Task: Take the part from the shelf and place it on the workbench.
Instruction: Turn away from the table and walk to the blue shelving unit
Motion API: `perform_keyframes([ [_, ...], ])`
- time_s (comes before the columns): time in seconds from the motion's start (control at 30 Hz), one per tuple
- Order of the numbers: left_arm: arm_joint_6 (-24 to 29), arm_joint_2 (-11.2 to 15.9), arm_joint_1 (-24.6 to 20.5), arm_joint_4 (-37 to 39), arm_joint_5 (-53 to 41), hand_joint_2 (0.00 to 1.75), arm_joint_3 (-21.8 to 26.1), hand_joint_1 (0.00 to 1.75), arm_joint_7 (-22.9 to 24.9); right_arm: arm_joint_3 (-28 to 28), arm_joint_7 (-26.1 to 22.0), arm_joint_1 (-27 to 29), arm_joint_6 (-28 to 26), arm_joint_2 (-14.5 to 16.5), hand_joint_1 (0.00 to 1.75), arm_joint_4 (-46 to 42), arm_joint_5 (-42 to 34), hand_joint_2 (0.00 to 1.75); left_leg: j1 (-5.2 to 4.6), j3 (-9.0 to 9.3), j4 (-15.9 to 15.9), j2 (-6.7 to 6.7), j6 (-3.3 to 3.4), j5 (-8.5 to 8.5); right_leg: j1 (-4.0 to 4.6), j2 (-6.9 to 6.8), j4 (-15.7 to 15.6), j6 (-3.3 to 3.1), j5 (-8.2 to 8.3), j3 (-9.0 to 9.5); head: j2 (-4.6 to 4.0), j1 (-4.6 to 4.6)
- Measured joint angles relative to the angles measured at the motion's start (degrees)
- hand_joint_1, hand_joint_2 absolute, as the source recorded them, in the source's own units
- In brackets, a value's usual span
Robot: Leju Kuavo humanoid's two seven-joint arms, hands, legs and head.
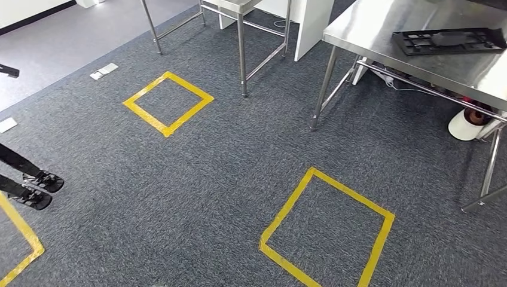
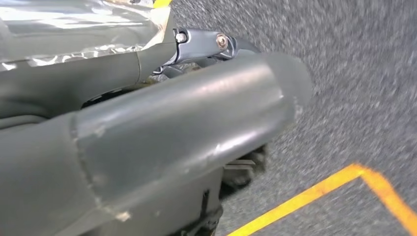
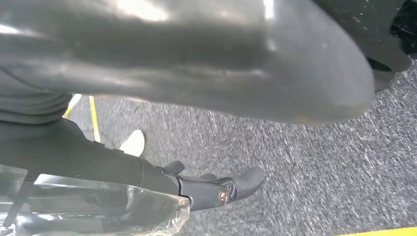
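A flat black latticed part (image 1: 448, 40) lies on the steel workbench (image 1: 418, 63) at the far right of the head view. In the left wrist view, my left hand (image 2: 196, 98) hangs over the grey carpet, its thick thumb stretched out and a dark finger (image 2: 206, 46) lying apart from it, nothing between them. My right hand (image 3: 206, 123) also hangs above the carpet, with floor showing between its thumb and its dark fingers (image 3: 221, 189). Crinkled clear plastic (image 2: 74, 29) (image 3: 98, 209) lies along the far side of each hand's fingers; I cannot tell what it covers.
Yellow tape squares (image 1: 326, 230) (image 1: 168, 101) mark the carpet ahead. A second steel table's legs (image 1: 242, 54) stand at the back. Another robot's dark feet (image 1: 37, 188) are at the left edge. A white roll (image 1: 469, 122) and cables lie under the workbench.
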Motion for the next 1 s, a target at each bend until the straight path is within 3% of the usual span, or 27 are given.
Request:
perform_keyframes([
  [0.03,0.1,0.1,0.1,0.0,-0.1,0.00,0.0,0.00,0.2,-0.2,-0.1,0.0,-0.2,0.0,0.00,0.0,0.1,0.00,0.24,0.16,-0.1,0.22,-0.28,0.59,-0.03,-0.86,0.0,0.04,-0.05,-0.04,0.00,-0.03],
  [0.07,0.1,0.2,0.1,0.0,-0.2,0.00,-0.1,0.00,0.4,-0.3,-0.2,-0.1,-0.3,0.1,0.00,0.0,0.2,0.00,0.46,1.64,-2.6,0.67,-0.51,2.10,-0.09,-1.60,0.1,0.14,-0.14,-0.03,0.00,-0.02],
  [0.13,0.0,0.5,0.2,0.0,-0.4,0.00,-0.4,0.00,1.2,-0.4,-0.2,-0.5,-0.9,0.4,0.00,0.0,0.4,0.00,0.65,6.25,-10.6,2.85,-0.75,5.27,0.01,-2.83,0.4,0.66,-0.54,-0.04,0.00,-0.03],
  [0.2,-0.3,0.9,0.0,0.0,-0.4,0.00,-0.7,0.00,2.7,-0.5,0.8,-1.2,-1.6,1.3,0.00,-0.2,0.9,0.00,0.42,8.66,-14.9,4.15,-0.16,6.40,0.43,-3.71,0.7,1.39,-0.99,-0.11,0.00,0.21],
  [0.3,-0.5,1.6,-0.1,0.0,0.3,0.00,-0.8,0.00,5.1,-0.5,3.6,-3.3,-1.2,3.2,0.00,-0.8,2.5,0.00,-0.15,8.51,-15.5,2.78,1.41,6.69,0.67,-4.29,0.9,2.41,-1.21,0.11,0.00,0.55],
  [0.37,-0.5,1.9,-0.1,0.0,1.1,0.00,-0.8,0.00,4.9,-0.4,4.6,-4.4,0.1,4.5,0.00,-1.2,3.6,0.00,-0.01,8.47,-16.0,1.62,2.48,7.31,0.41,-1.84,3.6,2.61,-2.93,-1.01,0.00,0.74],
  [0.43,-0.5,2.0,0.0,0.0,1.7,0.00,-0.8,0.00,3.8,-0.3,5.4,-5.0,1.1,5.3,0.00,-1.3,4.3,0.00,0.12,8.24,-16.1,0.14,3.11,7.68,0.15,1.22,10.8,2.29,-6.45,-4.29,0.00,0.93],
  [0.5,-0.5,2.0,0.3,0.0,1.9,0.00,-0.7,0.00,3.3,-0.3,5.9,-5.2,1.6,5.7,0.00,-1.3,4.6,0.00,0.07,8.03,-16.1,-1.76,3.23,7.81,0.15,2.16,17.6,2.43,-8.72,-7.54,0.00,0.95],
  [0.53,-0.4,2.0,0.5,0.0,2.0,0.00,-0.7,0.00,3.1,-0.3,6.0,-5.2,1.7,5.8,0.00,-1.4,4.6,0.00,0.06,8.01,-16.1,-2.74,3.21,7.86,0.18,2.33,18.2,2.77,-8.46,-7.90,0.00,0.97],
  [0.57,-0.3,2.0,0.7,0.0,2.0,0.00,-0.7,0.00,3.0,-0.3,6.1,-5.3,1.8,5.8,0.00,-1.5,4.7,0.00,0.07,8.02,-16.0,-3.70,3.13,7.92,0.14,2.56,16.3,3.22,-7.21,-7.11,0.00,0.97],
  [0.63,0.1,2.1,0.8,0.0,2.6,0.00,-0.6,0.00,3.0,-0.1,6.3,-5.6,2.3,6.0,0.00,-1.6,5.4,0.00,0.08,8.04,-15.9,-5.45,2.82,8.05,-0.21,4.48,8.1,3.97,-3.52,-3.61,0.00,1.03],
  [0.67,0.4,2.1,0.8,0.0,3.2,0.00,-0.4,0.00,3.1,0.2,6.6,-5.9,2.7,6.2,0.00,-1.6,6.1,0.00,-0.01,7.96,-15.8,-6.24,2.53,8.08,-0.32,5.50,4.6,3.91,-2.10,-2.20,0.00,1.04],
  [0.73,1.2,2.1,0.8,0.0,4.9,0.00,0.4,0.00,3.6,1.2,7.6,-6.5,3.9,6.9,0.00,-1.8,8.3,0.00,-0.13,7.61,-15.7,-7.32,1.83,8.23,-0.20,6.55,1.8,3.08,-1.00,-1.16,0.00,0.99],
  [0.8,2.1,2.3,1.2,0.0,6.9,0.00,1.6,0.00,4.3,2.8,8.4,-7.2,5.6,8.0,0.00,-2.2,10.6,0.00,0.06,7.14,-15.7,-7.72,1.15,8.43,-0.14,5.49,1.8,1.99,-0.57,-1.10,0.00,0.87],
  [0.87,3.8,2.4,1.7,0.1,8.8,0.00,2.9,0.00,4.1,4.7,8.8,-7.9,7.4,9.3,0.00,-2.6,12.7,0.00,0.09,5.99,-13.7,-4.93,0.68,7.12,-0.37,4.23,1.6,0.94,-0.20,-1.07,0.00,0.53],
  [0.93,6.5,1.9,1.8,0.1,10.7,0.00,4.4,0.00,3.1,6.7,9.2,-8.4,9.2,9.9,0.00,-3.0,14.6,0.00,0.04,2.84,-7.1,-1.06,0.30,3.33,-0.19,2.42,1.5,0.14,-0.18,-1.10,0.00,0.00],
  [1.0,9.3,1.1,1.8,0.1,12.2,0.00,5.9,0.00,2.1,8.6,9.4,-8.8,10.7,10.0,0.00,-3.2,16.0,0.00,0.24,-0.70,0.2,0.25,-0.03,0.27,0.14,0.29,1.6,-0.15,-0.29,-1.21,0.00,-0.22],
])
